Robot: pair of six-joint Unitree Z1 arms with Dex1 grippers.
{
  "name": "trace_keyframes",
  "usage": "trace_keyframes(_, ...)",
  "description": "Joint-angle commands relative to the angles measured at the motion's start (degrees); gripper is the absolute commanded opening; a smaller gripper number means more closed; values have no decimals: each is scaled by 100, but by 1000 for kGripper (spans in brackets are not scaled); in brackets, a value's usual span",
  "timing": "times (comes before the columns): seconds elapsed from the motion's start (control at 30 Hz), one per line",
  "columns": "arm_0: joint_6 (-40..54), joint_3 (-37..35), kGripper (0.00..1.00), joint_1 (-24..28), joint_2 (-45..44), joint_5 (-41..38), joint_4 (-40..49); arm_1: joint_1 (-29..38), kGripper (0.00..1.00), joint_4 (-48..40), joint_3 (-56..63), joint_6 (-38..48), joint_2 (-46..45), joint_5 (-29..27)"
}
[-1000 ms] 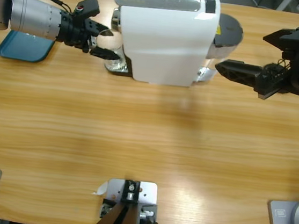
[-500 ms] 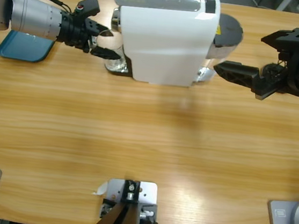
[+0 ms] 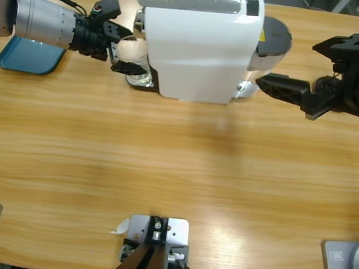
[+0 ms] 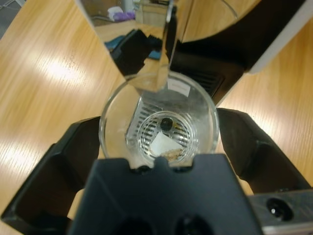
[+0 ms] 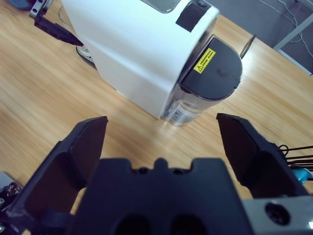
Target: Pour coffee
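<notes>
No coffee covers the bottom of the glass tumbler [image 4: 159, 125], pinched by the left gripper [image 3: 125, 52] at the white coffee machine [image 3: 196, 45]. Right gripper [image 3: 289, 72] hangs spread wide beside its water tank [image 5: 208, 78].

high view: looks straight down from far up, white coffee machine [image 3: 199, 46] near the top middle | left wrist view: very close, looks into a glass tumbler [image 4: 159, 122] at the machine's front | right wrist view: farther off, looks down at the machine's [image 5: 142, 49] tank end | all three share the machine
</notes>
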Motion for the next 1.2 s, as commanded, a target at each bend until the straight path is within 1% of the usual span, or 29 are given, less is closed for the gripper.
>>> trace_keyframes(0.03,85,604,991,351,-379,7,-299,-46,1000,-42,217,9,246,14)
trace_keyframes(0.17,-40,896,991,499,-1068,-83,-326,-46,1000,-42,197,18,240,-39)
trace_keyframes(0.3,-402,1562,991,514,-2032,74,-81,-46,1000,-16,-50,9,73,-105)
trace_keyframes(0.33,-541,1709,991,500,-2260,70,77,-46,1000,-16,-98,14,15,-105)
trace_keyframes(0.4,-894,1827,991,349,-2766,123,667,-46,1000,-16,-212,18,-21,-105)
trace_keyframes(0.47,-1529,1841,991,149,-3431,392,1288,-46,1000,51,-358,18,5,-167)
trace_keyframes(0.53,-2123,1827,991,-13,-4095,742,1838,-124,1000,471,-727,27,93,-385)
trace_keyframes(0.6,-2492,1834,991,-23,-4454,916,2218,-461,1000,975,-1274,37,239,-394)
trace_keyframes(0.7,-3306,1831,991,-29,-4691,1060,2575,-966,997,1204,-1963,106,481,-346)
trace_keyframes(0.73,-3533,1825,991,-39,-4751,1146,2661,-1180,981,1385,-2262,90,631,-121)
trace_keyframes(0.8,-3746,1775,991,-90,-4867,1508,2854,-1771,961,1882,-2905,-49,963,958)
trace_keyframes(0.83,-3814,1762,991,-103,-5023,1816,2872,-2019,877,2120,-3232,-53,1147,1429)
trace_keyframes(0.9,-3906,1732,991,-110,-5175,2076,2912,-2182,551,2174,-3529,-53,1416,1916)
trace_keyframes(0.93,-3906,1717,991,-111,-5169,2090,2977,-2208,504,2199,-3675,-53,1575,2071)
trace_keyframes(1.0,-3899,1755,991,-118,-5132,2125,3069,-2217,501,2334,-4027,-49,1873,2259)
trace_keyframes(1.03,-3897,1773,991,-125,-5125,2127,3074,-2217,336,2463,-4220,-37,2044,2336)
trace_keyframes(1.07,-3897,1773,991,-155,-5111,2127,3074,-2217,25,2593,-4378,-35,2200,2308)
trace_keyframes(1.1,-3893,1771,991,-178,-5081,2127,3074,-2217,0,2659,-4496,-53,2322,2213)
trace_keyframes(1.2,-3865,1764,991,-182,-5015,2136,3070,-2277,0,2768,-4724,-140,2584,2129)
